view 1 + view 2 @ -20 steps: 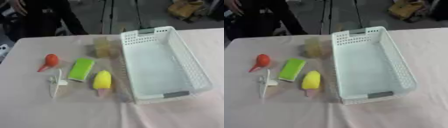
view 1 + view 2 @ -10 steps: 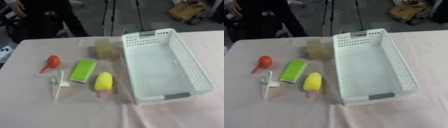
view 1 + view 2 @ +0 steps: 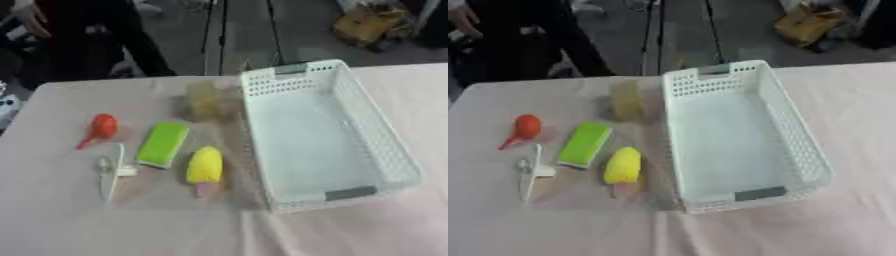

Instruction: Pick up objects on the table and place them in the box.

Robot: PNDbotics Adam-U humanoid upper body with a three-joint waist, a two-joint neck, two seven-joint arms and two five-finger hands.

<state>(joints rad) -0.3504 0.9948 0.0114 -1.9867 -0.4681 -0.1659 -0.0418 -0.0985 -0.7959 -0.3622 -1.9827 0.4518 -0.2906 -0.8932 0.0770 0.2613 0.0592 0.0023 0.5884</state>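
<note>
I see no hand in either eye view, so I cannot tell whether either is open, closed, or holding anything, and I cannot tell which arm is nearer. White box (image 3: 325, 135) sits on the pink counter (image 3: 131, 225), long axis running away from me, inside looks empty. All objects lie left of the box. Yellow popsicle-shaped toy (image 3: 205, 166) is just beside the box's left wall near its front corner, long axis parallel to the box, stick end toward me. Green block (image 3: 163, 144) is left of that, long axis tilted slightly, farther from the box. Red bulb-shaped thing (image 3: 99, 127) is further left, tail pointing out and toward me. White thin tool (image 3: 112, 170) is well left of the box, lengthwise toward me. Pale translucent yellowish object (image 3: 204, 100) is near the box's far-left corner, hard to make out. My guess: everything being left of the box favours the left hand, yellow toy is the shortest carry, nothing placed yet
</note>
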